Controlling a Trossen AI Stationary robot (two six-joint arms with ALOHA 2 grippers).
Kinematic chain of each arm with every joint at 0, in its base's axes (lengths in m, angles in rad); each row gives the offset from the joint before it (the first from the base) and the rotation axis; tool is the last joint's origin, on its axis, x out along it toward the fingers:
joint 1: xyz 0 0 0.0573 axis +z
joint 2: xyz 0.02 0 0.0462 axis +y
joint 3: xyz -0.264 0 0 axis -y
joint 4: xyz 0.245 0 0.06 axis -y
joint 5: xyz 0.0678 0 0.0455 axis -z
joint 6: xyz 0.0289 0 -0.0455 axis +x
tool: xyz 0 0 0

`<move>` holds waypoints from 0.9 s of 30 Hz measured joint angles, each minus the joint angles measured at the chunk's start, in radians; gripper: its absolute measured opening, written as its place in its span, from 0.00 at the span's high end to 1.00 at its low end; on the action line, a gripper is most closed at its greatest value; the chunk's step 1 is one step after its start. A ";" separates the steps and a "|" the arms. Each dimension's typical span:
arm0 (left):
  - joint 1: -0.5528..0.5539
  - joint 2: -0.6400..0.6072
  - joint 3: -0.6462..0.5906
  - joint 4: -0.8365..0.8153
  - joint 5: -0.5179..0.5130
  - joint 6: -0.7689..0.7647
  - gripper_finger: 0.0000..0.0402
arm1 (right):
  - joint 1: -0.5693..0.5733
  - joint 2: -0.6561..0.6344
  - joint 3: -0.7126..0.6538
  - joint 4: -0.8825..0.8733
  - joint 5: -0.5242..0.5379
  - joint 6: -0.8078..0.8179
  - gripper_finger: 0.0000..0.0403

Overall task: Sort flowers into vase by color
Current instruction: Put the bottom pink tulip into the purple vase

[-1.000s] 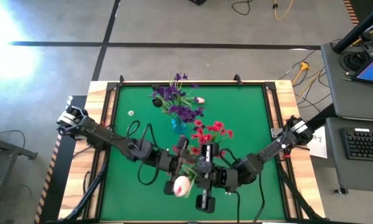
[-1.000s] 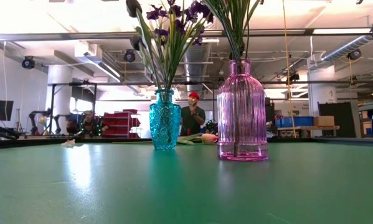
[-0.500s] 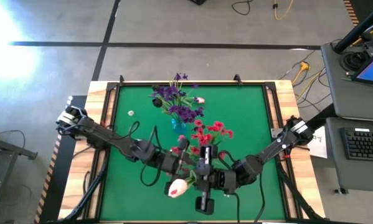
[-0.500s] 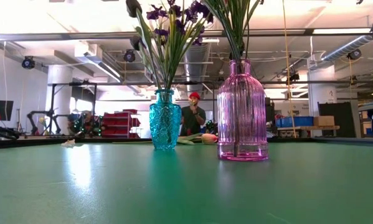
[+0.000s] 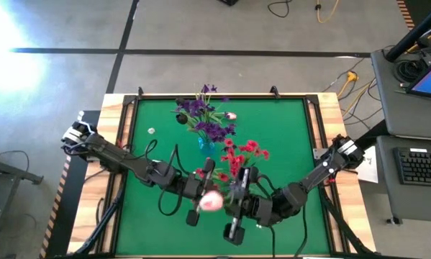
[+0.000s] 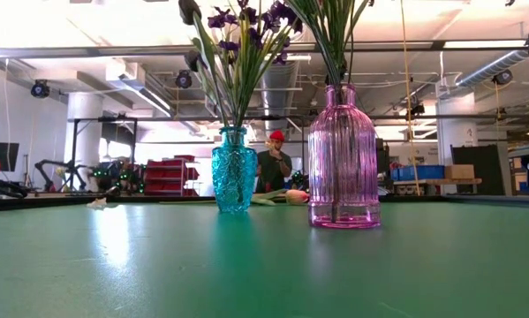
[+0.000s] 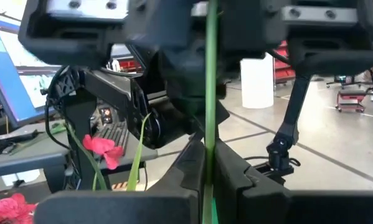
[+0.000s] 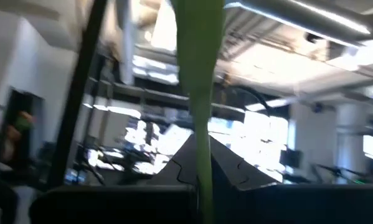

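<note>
A white-pink tulip bud on a thin green stem hangs above the table's near middle, held between both arms. My left gripper is shut on the stem, and my right gripper is shut on it too. A teal vase stands upright on its base with purple flowers in it. To its right a pink vase holds red flowers. Another tulip lies flat near the far edge. My left gripper pinches the tulip's green stem between its two fingers, which lie across it. The stem runs on past the fingers toward the right gripper, clear of the table. My right gripper pinches the same tulip's green stem or leaf between its two fingers, across its length. The flower is lifted clear of the table.
The two vases stand close together at the table's middle, just beyond both grippers, with tall stems reaching over them. A small white scrap lies at the far left. A person stands in the room behind the table. The green mat is bare at right.
My left gripper has shut on the tulip's stem. The bud has shifted from near the front edge toward the far edge, closer to the left gripper, and the right gripper has turned slightly with it.
</note>
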 joint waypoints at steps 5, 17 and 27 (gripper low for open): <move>-0.001 -0.010 0.000 -0.044 -0.086 -0.001 1.00 | 0.012 -0.015 0.000 -0.047 0.055 -0.045 0.95; -0.003 -0.019 0.000 -0.083 -0.185 -0.003 1.00 | 0.070 -0.084 -0.001 -0.236 0.256 -0.108 0.70; -0.003 -0.020 -0.001 -0.082 -0.193 -0.006 1.00 | 0.137 -0.145 -0.001 -0.310 0.317 -0.136 0.67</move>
